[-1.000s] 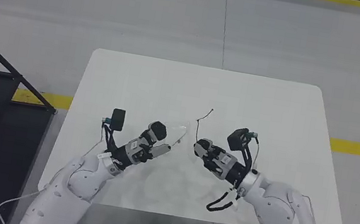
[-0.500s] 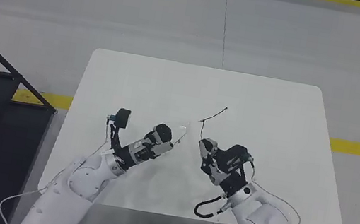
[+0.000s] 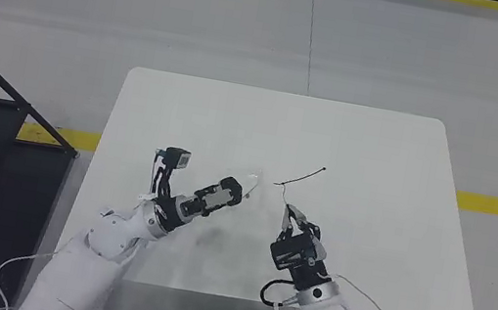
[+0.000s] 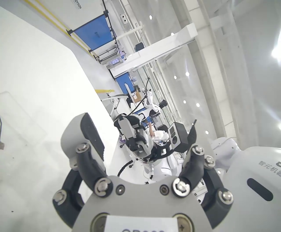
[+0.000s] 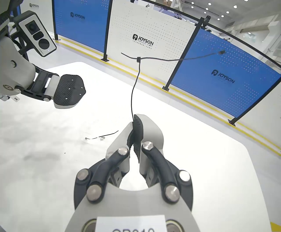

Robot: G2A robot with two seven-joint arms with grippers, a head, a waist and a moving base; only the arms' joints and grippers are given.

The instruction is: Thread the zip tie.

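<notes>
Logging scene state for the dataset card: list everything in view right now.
zip tie: one or two, cannot tell (strands cross at a small head); black; held above the table.
loose strand: 1; black with pale bits; flat on the table.
table: 1; white.
fence panels: several; blue and white; behind the table.
left gripper: open, empty, over the table.
right gripper: shut on the zip tie.

We make out logo lettering on the blue panels (image 5: pixel 222 77) and the white pegboard (image 5: pixel 143 40). Cut-off printed labels (image 5: pixel 131 224) sit on the right wrist plate (image 5: pixel 131 204) and the left wrist plate (image 4: pixel 140 197).
</notes>
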